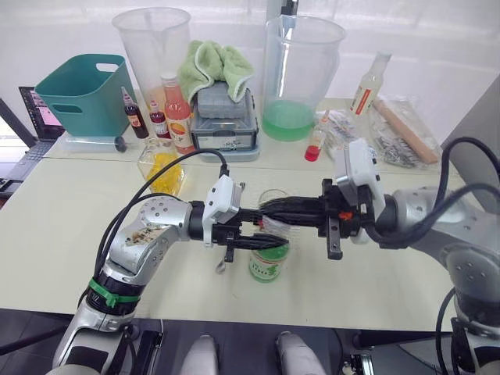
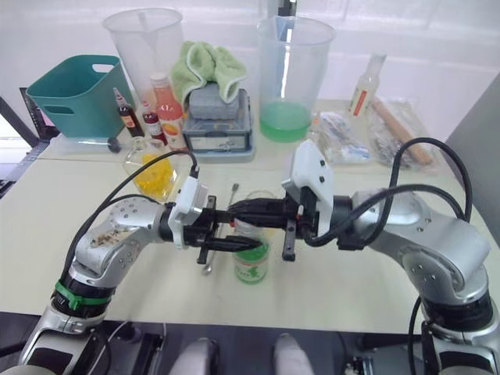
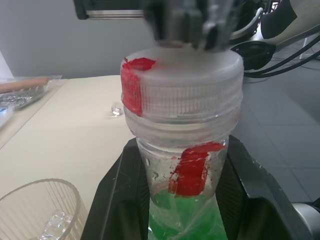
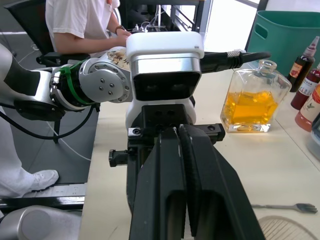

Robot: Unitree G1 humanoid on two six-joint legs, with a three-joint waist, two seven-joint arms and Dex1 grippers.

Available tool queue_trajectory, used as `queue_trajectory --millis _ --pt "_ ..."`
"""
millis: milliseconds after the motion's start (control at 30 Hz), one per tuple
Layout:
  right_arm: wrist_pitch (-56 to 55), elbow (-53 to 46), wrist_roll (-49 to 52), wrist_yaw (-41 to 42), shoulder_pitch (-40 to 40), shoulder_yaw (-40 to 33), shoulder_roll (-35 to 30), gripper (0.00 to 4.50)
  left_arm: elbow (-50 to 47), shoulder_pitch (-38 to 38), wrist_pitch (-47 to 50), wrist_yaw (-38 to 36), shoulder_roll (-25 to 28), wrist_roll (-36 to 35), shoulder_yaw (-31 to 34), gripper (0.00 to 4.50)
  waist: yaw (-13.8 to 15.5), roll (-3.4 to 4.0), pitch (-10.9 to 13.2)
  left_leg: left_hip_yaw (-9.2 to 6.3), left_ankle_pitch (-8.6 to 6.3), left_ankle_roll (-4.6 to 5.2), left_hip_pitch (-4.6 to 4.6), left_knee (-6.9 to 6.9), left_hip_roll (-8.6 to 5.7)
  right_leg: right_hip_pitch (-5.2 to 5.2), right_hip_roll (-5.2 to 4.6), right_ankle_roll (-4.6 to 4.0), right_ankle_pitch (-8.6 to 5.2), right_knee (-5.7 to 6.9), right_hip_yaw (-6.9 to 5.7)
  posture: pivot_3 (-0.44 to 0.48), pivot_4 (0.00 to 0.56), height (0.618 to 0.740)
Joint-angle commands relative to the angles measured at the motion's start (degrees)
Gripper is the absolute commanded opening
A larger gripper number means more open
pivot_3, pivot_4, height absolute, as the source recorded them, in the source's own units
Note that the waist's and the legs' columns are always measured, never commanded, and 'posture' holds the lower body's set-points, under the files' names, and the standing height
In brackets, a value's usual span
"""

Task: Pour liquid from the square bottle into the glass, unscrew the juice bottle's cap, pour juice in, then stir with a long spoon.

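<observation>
The left gripper [image 1: 262, 244] reached in from the left and clamped the neck of the juice bottle [image 1: 269, 264], which stood upright between the two arms with its long axis vertical. Directly above those fingers sat the cap [image 3: 182, 82], and the right gripper [image 1: 269, 211] came in level from the opposite side with its fingers closed just above that cap, holding nothing. The glass [image 1: 275, 205] stood just behind the bottle.
</observation>
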Motion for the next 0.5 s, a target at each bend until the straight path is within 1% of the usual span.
queue_trajectory --millis 33,100,133,267,300,333,500 --pt "-1.9 3.0 -1.2 4.1 -1.8 0.9 0.7 0.06 -1.6 1.3 0.8 0.7 1.1 0.9 -0.6 1.28 0.0 0.00 0.0 0.00 0.00 0.00 -0.02 0.00 0.00 -0.01 0.00 0.00 0.00 -0.01 0.00 0.000 0.150 0.728" --pt "1.7 5.4 5.3 5.0 -4.3 -1.3 1.8 0.06 -2.1 1.7 0.8 1.0 1.5 0.9 -0.4 1.28 0.0 0.00 0.0 0.00 0.00 0.00 -0.02 -0.02 0.00 -0.02 0.00 0.00 0.00 -0.01 0.00 0.000 0.150 0.728" --pt "2.8 6.0 7.2 4.8 -5.2 -2.3 2.0 0.29 -2.2 1.8 0.8 1.1 1.6 0.9 -0.4 1.28 0.0 0.00 0.0 -0.01 0.00 0.00 -0.05 -0.01 0.00 -0.03 0.00 -0.01 0.01 0.00 0.00 0.000 0.150 0.728" --pt "5.2 5.8 9.0 3.2 -5.5 -3.8 1.0 1.57 -2.3 1.8 0.8 1.5 1.3 0.8 -0.6 1.28 0.0 0.00 0.0 -0.02 0.00 0.01 -0.05 -0.02 0.01 -0.05 0.01 -0.01 0.01 0.01 0.00 0.000 0.150 0.728" --pt "5.8 5.3 9.3 2.8 -5.2 -4.3 0.6 1.82 -2.2 1.8 0.7 1.5 1.2 0.8 -0.7 1.28 0.0 0.00 0.0 -0.02 0.00 0.01 -0.05 -0.03 0.01 -0.05 0.01 -0.01 0.00 0.00 0.00 0.000 0.150 0.728" --pt "6.2 4.9 9.5 2.2 -4.8 -4.9 0.1 2.25 -2.1 1.7 0.7 1.5 1.0 0.8 -0.8 1.28 0.0 0.00 0.0 -0.01 0.00 0.01 -0.07 -0.03 0.01 -0.05 0.00 -0.01 0.00 0.00 0.00 0.000 0.150 0.728" --pt "4.3 -0.9 5.8 -2.1 -0.2 -6.4 -1.4 3.86 -1.0 1.2 0.4 0.7 0.2 0.5 -1.5 1.28 0.1 0.00 0.0 -0.01 0.00 0.01 -0.07 -0.04 0.01 -0.06 0.01 0.00 -0.01 -0.01 0.00 0.000 0.150 0.728"
